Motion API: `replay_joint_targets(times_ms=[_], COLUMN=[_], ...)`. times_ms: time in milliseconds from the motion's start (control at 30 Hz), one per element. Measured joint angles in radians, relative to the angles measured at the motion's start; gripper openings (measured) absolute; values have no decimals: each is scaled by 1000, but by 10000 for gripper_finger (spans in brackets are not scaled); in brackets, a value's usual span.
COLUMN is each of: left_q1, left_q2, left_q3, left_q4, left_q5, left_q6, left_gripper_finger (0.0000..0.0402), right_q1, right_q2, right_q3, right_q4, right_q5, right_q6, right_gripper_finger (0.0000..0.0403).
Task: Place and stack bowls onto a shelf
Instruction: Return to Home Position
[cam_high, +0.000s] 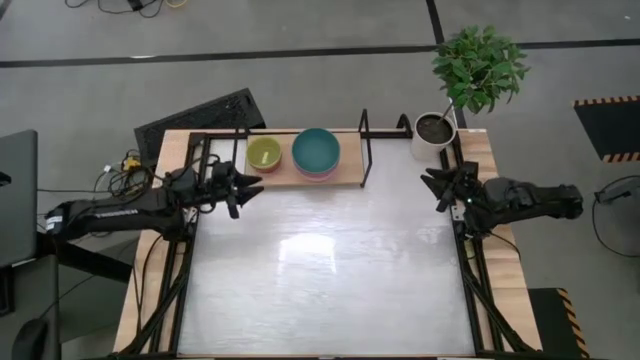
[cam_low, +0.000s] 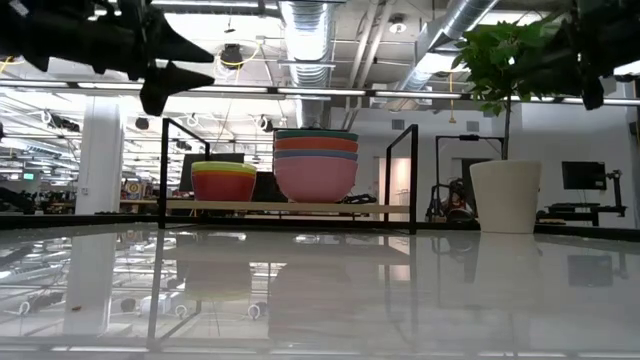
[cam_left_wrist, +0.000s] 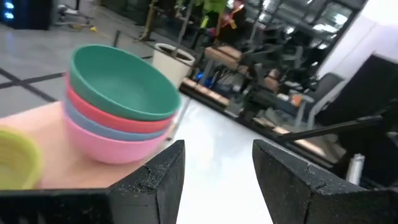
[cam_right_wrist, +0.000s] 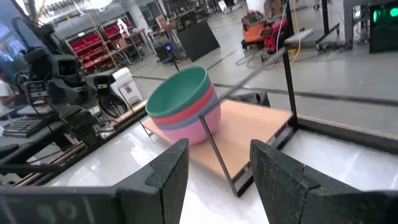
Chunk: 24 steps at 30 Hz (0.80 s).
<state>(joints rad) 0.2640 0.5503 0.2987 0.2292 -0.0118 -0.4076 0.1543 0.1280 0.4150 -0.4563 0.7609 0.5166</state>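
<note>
Looking down, the shelf (cam_high: 350, 176) at the far edge of the table (cam_high: 330, 280) held a lime-topped stack (cam_high: 264, 153) left of a teal-topped stack (cam_high: 316, 150). Level across, the lime-topped stack's base seemed red. Wrist views showed the left gripper (cam_left_wrist: 217, 180), near the shelf, and the right gripper (cam_right_wrist: 219, 180), far right, both spread and empty.

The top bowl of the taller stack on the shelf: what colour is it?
The top bowl is teal, clearest in the left wrist view.

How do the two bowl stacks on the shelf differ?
The small stack is lower and narrower than the large stack. The small stack is topped lime-green; the large stack teal over red, blue and pink. Both stand upright on the shelf, side by side.
</note>
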Motion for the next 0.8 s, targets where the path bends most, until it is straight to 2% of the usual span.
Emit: replay_joint_targets(times_ms=[167, 300, 500, 667, 800], left_q1=[-118, -189, -204, -204, -204], left_q2=[-1, -61, -269, -463, -520], left_q3=[-75, -58, -9, -5, -7], left_q4=[156, 153, -19, -185, -341], left_q5=[-35, -21, -63, -189, -263], left_q6=[-37, -47, -46, -31, -46], left_gripper_finger=[173, 173, 173, 173, 173], right_q1=[0, 0, 0, 0, -1], right_q2=[0, -2, -32, -93, -125], right_q3=[-31, -29, 10, 20, 20], right_q4=[49, 107, 99, 87, 25], right_q5=[0, 0, 30, 53, 58], right_q6=[9, -28, -95, -134, -133], right_gripper_finger=[196, 196, 196, 196, 196])
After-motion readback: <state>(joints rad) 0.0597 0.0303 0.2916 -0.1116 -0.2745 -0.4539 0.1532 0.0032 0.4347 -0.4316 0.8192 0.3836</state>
